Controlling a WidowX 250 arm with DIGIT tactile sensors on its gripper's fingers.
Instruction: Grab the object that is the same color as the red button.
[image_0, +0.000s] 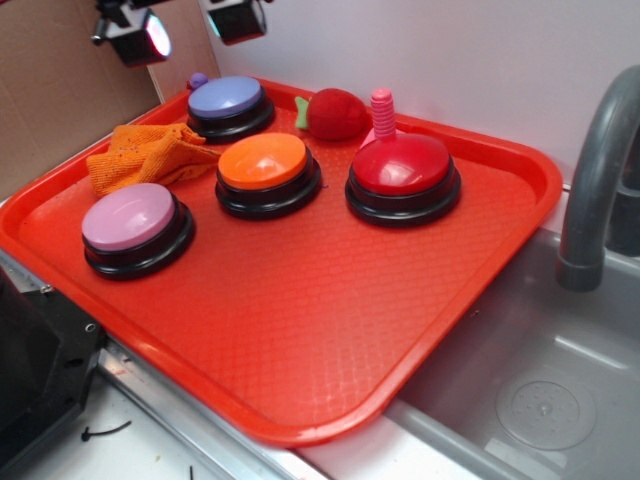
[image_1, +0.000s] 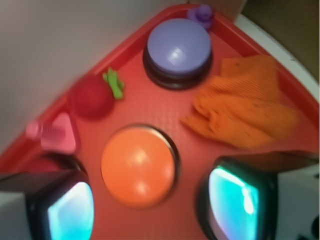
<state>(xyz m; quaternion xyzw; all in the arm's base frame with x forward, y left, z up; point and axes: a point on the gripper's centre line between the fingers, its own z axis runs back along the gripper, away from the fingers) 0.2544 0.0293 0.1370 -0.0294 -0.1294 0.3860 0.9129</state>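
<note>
While the gripper (image_0: 190, 25) hung high above the far-left corner of the red tray (image_0: 330, 330), its two fingers stood well apart w/ nothing between them. In the wrist view the finger pads (image_1: 232, 202) glowed teal at the bottom edge, one on each side of the orange button (image_1: 138, 166), which lay below them w/o contact.

The red plush toy (image_0: 337, 113) sat at the far edge of the tray, approx. midway along the back rim, its pale green leaf tip pointing left. It was just beside the pink ridged peg (image_0: 382, 108), which stood upright to its right. Whether toy & peg touched couldn't be told. The red button (image_0: 403, 176) sat just nearer than both, its dome hiding the peg's base in the exterior view.

The orange button was left of the red one, close but apart. The purple button (image_0: 229, 107) sat farther back & to the left, w/ a small purple object (image_0: 198, 80) behind it at the tray corner. The pink button (image_0: 136, 228) was nearest on the left side. An orange cloth (image_0: 148, 156) lay crumpled between the purple & pink buttons, reaching the orange button's left side.

Right of the tray was a grey sink basin (image_0: 540, 380) w/ a grey faucet (image_0: 598, 170) curving over it.
</note>
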